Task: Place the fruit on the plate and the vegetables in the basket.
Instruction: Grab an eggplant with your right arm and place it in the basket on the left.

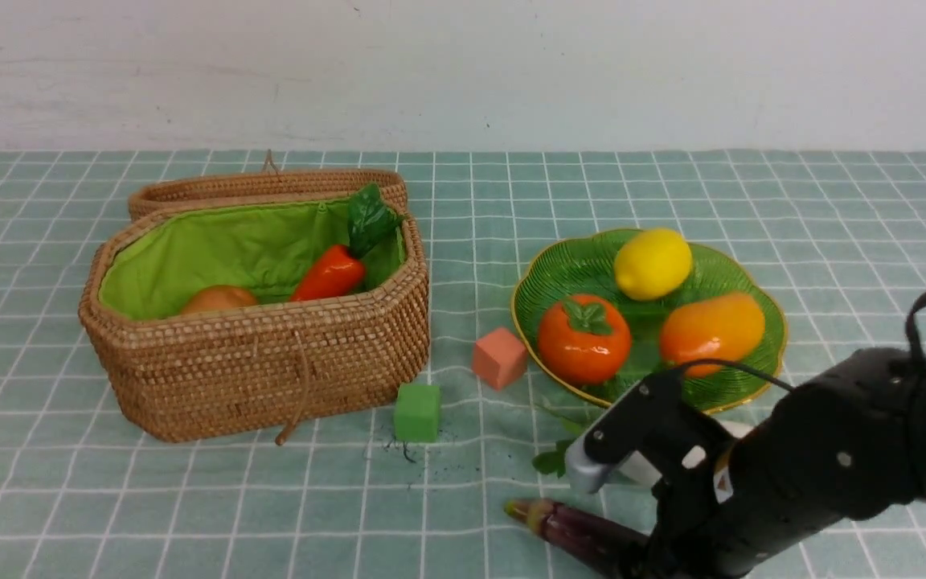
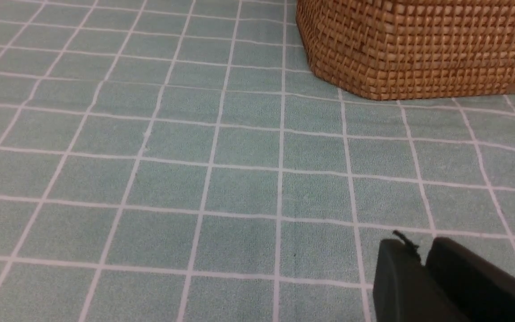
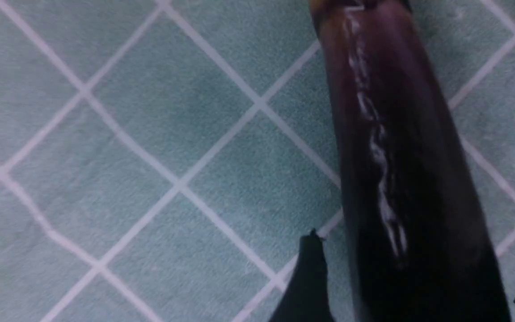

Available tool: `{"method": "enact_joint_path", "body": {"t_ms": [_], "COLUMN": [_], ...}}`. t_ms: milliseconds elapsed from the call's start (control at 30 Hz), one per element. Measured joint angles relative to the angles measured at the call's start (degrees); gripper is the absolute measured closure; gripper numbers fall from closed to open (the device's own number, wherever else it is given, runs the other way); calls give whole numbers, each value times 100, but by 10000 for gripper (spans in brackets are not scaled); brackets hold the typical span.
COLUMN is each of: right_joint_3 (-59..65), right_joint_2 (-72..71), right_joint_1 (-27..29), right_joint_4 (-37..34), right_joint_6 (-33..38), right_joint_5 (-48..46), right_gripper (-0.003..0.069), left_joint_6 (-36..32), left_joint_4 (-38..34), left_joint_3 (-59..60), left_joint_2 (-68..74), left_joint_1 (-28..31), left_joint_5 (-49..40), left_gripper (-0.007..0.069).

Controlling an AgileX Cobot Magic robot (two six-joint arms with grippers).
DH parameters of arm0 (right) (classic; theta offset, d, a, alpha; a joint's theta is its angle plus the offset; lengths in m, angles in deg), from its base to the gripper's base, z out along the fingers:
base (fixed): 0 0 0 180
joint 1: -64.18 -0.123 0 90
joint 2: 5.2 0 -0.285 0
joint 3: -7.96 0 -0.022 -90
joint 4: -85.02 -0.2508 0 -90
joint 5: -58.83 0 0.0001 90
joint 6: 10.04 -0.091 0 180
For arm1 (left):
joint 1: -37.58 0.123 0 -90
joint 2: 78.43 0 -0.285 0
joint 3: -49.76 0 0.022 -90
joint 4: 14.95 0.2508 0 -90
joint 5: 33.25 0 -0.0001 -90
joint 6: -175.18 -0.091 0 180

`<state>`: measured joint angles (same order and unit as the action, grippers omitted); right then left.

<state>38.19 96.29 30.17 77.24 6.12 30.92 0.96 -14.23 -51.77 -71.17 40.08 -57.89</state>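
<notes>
The dark purple eggplant lies on the cloth near the front edge. My right gripper straddles it, open, with a gap showing on each side of it. The wicker basket holds the carrot and a brownish round vegetable. On the green plate sit the lemon, persimmon and mango. The radish is mostly hidden behind my right arm; its green sprig shows. My left gripper is shut and empty, low over the cloth near the basket.
A salmon cube and a green cube stand between basket and plate. The basket lid lies folded back behind it. A white wall closes off the far side of the checked tablecloth.
</notes>
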Motion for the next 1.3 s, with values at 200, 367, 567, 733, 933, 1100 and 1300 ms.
{"method": "enact_joint_path", "body": {"t_ms": [200,367,567,733,933,1100,1300], "right_joint_3": [-127,-942,-3408,-5295,-7008,-7679,-7773], "right_joint_2": [218,-226,-124,944,2823,3711,3812], "right_joint_1": [-2,-27,-31,-65,-338,-374,-374], "right_joint_4": [-605,-2008,-2993,-3325,-3298,-2934,-2461], "right_joint_6": [481,1568,2338,2383,2316,1725,705], "right_joint_5": [-376,-1391,-1772,-1634,-1035,-957,-1010], "right_gripper": [274,271,271,271,271,260,0], "left_joint_6": [0,0,0,0,0,0,0], "left_joint_4": [0,0,0,0,0,0,0], "left_joint_3": [0,0,0,0,0,0,0], "left_joint_2": [0,0,0,0,0,0,0], "left_joint_1": [0,0,0,0,0,0,0], "left_joint_5": [0,0,0,0,0,0,0], "left_gripper": [531,526,519,514,510,503,499]}}
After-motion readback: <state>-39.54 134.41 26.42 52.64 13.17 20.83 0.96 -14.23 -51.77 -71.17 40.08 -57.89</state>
